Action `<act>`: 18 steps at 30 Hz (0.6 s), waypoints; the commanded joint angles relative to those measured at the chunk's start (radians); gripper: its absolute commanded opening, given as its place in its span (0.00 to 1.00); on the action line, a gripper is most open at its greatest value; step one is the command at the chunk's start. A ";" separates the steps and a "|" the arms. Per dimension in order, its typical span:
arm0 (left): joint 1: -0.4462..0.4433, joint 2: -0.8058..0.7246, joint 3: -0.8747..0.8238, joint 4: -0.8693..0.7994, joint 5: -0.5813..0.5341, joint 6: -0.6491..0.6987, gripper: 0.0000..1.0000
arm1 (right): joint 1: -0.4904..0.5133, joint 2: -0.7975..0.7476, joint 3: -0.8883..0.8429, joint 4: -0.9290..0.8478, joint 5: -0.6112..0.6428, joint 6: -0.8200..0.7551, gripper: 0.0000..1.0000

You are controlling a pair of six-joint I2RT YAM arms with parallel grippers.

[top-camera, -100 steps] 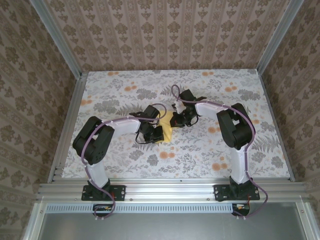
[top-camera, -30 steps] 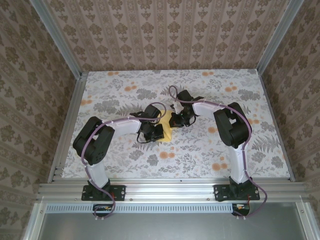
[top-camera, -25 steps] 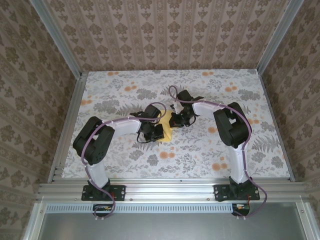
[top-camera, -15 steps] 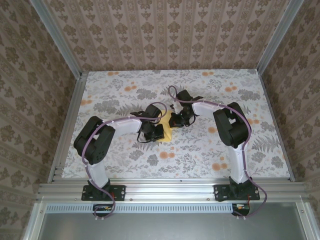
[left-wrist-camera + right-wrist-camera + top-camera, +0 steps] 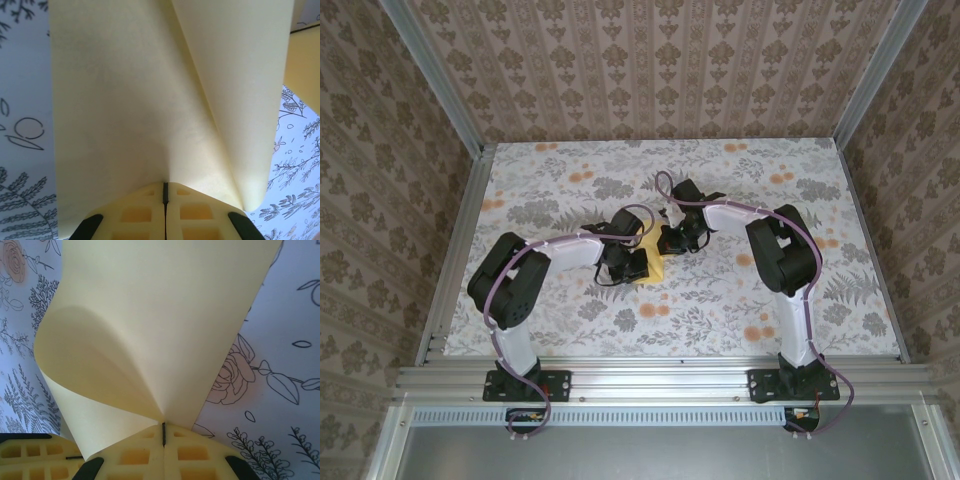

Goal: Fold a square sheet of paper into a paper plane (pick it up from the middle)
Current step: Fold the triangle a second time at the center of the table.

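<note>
1. At the middle of the flower-printed table [image 5: 550, 165], the square sheet of paper [image 5: 656, 266] lay caught between the two arms. Much of its pale-yellow surface was hidden beneath them.
2. From the left wrist, the paper [image 5: 120, 100] ran up from the closed tips along a sharp crease, with one flap curling over on the right.
3. From the right wrist, the paper [image 5: 165, 310] bowed into a soft loop on the left.
4. The left gripper [image 5: 628, 262] was closed tight, its fingers [image 5: 135, 215] meeting in a thin seam with the sheet pinched there.
5. The right gripper [image 5: 676, 240] was clamped the same way, fingers [image 5: 190, 455] pressed together on the sheet from the other side.
6. Both grippers stood near each other across the paper, above the grey-leaf and orange-flower print.
</note>
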 commanded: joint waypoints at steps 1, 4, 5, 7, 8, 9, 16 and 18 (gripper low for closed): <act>-0.011 0.032 -0.005 -0.072 -0.002 0.026 0.07 | 0.006 0.029 0.019 -0.025 0.030 -0.013 0.05; -0.012 0.012 0.003 -0.067 0.000 0.028 0.09 | 0.006 0.039 0.018 -0.027 0.040 -0.019 0.05; -0.011 0.000 0.005 -0.061 0.003 0.029 0.09 | 0.006 0.043 0.015 -0.027 0.044 -0.019 0.05; -0.011 -0.026 0.010 -0.043 0.014 0.029 0.12 | 0.007 0.048 0.013 -0.051 0.050 -0.021 0.05; -0.012 -0.039 0.012 -0.027 0.022 0.028 0.13 | 0.009 0.049 0.011 -0.053 0.052 -0.022 0.05; -0.012 -0.058 0.010 -0.004 0.033 0.024 0.14 | 0.007 0.051 0.009 -0.056 0.054 -0.023 0.05; 0.007 -0.134 -0.036 0.173 0.074 -0.037 0.17 | 0.007 0.061 0.004 -0.067 0.065 -0.027 0.06; 0.015 -0.127 -0.049 0.223 0.077 -0.058 0.16 | 0.007 0.061 0.005 -0.070 0.068 -0.030 0.06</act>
